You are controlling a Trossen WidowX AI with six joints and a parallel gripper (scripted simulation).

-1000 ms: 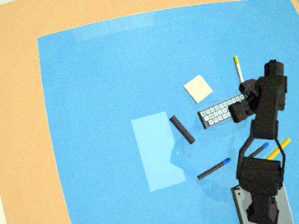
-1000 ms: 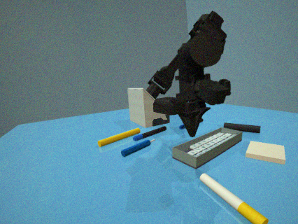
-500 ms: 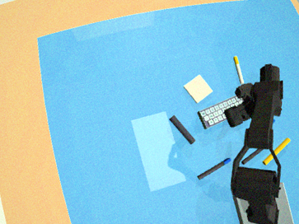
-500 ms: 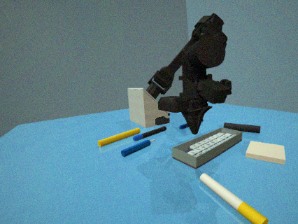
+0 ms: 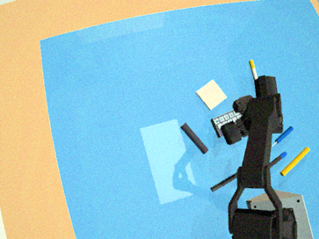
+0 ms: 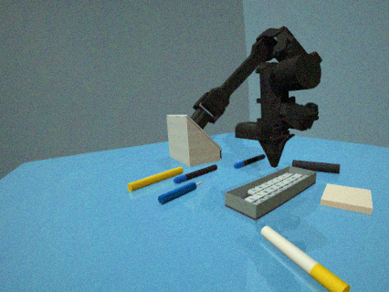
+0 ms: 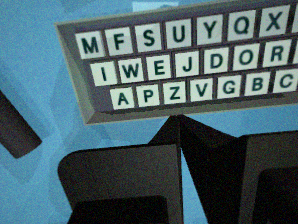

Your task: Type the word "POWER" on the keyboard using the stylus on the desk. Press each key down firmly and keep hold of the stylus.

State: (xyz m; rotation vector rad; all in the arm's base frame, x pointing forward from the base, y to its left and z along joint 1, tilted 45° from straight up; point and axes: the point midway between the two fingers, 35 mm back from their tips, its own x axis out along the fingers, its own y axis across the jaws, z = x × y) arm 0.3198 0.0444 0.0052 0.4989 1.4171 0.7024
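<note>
The grey keyboard lies on the blue desk with its white letter keys facing up. My gripper is shut, and its fingertips meet in a point with nothing between them. It hangs a little above the keyboard's near edge, below the Z and V keys in the wrist view. Pen-like sticks lie on the desk, apart from the gripper: a dark pen with a blue end, another like it, and a blue pen.
A yellow stick, a white and yellow marker, a dark bar and a cream pad lie around the keyboard. The arm's wedge-shaped base stands at the desk edge.
</note>
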